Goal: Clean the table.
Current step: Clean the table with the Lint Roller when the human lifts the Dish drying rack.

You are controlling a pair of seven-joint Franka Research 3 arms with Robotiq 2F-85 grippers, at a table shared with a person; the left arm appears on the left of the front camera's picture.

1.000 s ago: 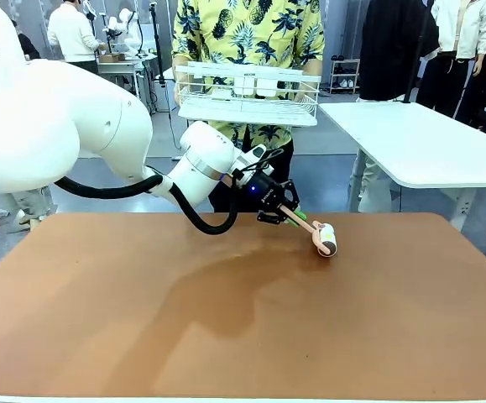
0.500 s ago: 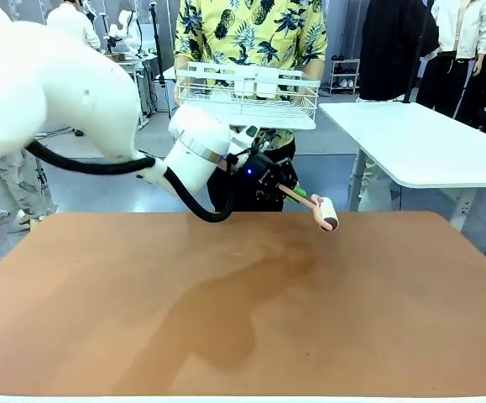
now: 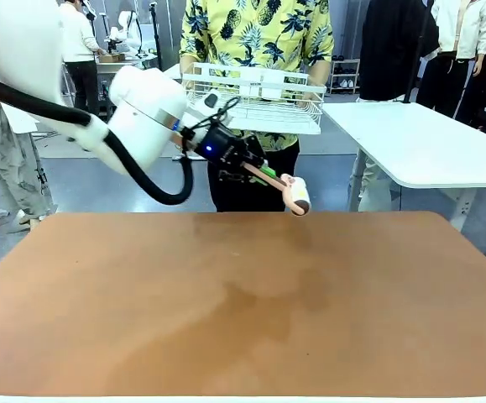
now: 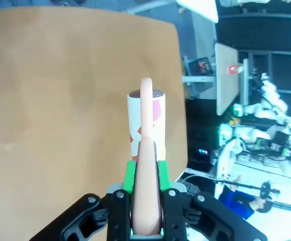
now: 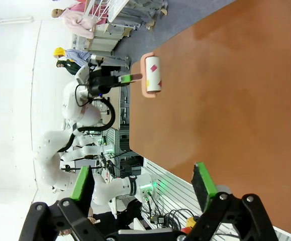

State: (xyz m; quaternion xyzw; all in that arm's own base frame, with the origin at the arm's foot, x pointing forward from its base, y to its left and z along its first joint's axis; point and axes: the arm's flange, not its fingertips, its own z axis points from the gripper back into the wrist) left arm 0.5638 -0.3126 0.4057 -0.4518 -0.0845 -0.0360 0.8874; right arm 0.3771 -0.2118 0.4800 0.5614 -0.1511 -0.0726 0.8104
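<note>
Front view: my left gripper point(image 3: 236, 161) is closed on the pink handle of the lint roller point(image 3: 296, 195), which hangs in the air just above the far edge of the worktop point(image 3: 243, 319). Its long axis slopes down toward my right, roll end outermost. Left wrist view: the green fingers point(image 4: 129, 174) clamp the handle, and the tool points straight out along them, over the worktop near a corner. Right wrist view: my right gripper point(image 5: 142, 183) is spread wide and empty, well apart from the roller. I judge a cleaning pass is finished; next, the roller must be carried away from the surface.
</note>
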